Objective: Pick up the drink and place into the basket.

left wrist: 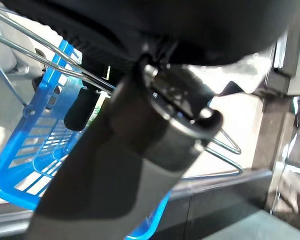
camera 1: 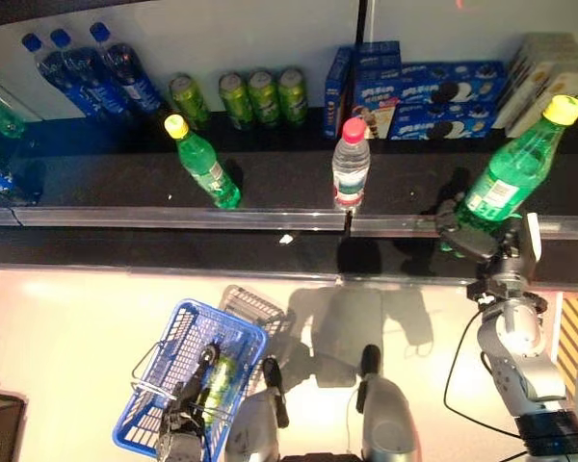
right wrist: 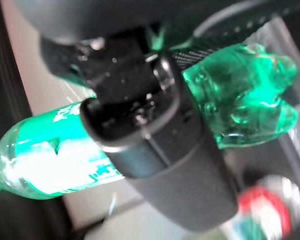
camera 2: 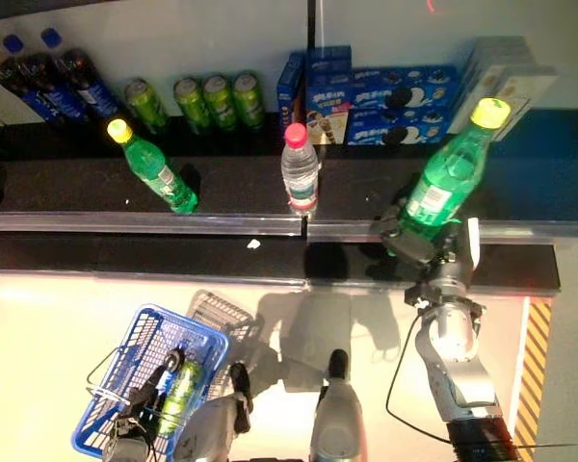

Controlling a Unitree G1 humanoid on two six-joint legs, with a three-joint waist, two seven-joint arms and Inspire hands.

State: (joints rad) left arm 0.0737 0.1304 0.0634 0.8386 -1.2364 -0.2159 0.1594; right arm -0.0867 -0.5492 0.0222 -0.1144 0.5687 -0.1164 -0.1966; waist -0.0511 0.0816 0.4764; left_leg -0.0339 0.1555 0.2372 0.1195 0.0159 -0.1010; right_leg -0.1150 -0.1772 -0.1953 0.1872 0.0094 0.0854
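My right hand (camera 1: pixel 474 239) is shut on the lower part of a green bottle with a yellow cap (camera 1: pixel 515 164). It holds the bottle tilted over the front rail at the right end of the dark shelf (camera 1: pixel 270 178). In the right wrist view my fingers (right wrist: pixel 155 150) wrap round the green bottle (right wrist: pixel 55 155). My left hand (camera 1: pixel 178 423) is shut on the thin wire handles (left wrist: pixel 50 55) of the blue basket (camera 1: pixel 144 380), which hangs low at the left. A green drink (camera 1: pixel 217 380) lies inside the basket.
On the shelf stand another green bottle with a yellow cap (camera 1: pixel 204 164) and a clear bottle with a pink cap (camera 1: pixel 351 166). Behind them are green cans (camera 1: pixel 250 96), dark bottles with blue caps (camera 1: pixel 96 72), blue cookie boxes (camera 1: pixel 433 96) and pale boxes (camera 1: pixel 549 67).
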